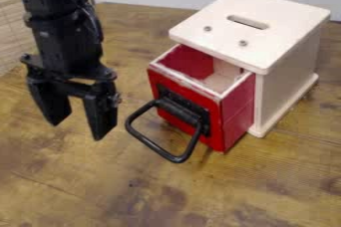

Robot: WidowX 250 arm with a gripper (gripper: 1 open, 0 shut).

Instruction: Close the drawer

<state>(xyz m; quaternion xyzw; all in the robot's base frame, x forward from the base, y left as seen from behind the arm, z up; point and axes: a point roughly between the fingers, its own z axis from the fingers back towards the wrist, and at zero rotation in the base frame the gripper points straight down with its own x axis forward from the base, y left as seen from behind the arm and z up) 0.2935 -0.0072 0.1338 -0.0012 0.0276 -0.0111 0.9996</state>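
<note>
The glossy red drawer is pulled partly out of the cream wooden cabinet toward the front left. Its large black loop handle hangs off the drawer front and reaches down toward the table. My black gripper hangs to the left of the handle, fingers pointing down and spread apart with nothing between them. Its right finger is close to the handle's left end; I cannot tell whether it touches it.
The cabinet has a slot in its top and stands at the right of a wooden table. My black arm rises at the upper left. A pale wall lies behind.
</note>
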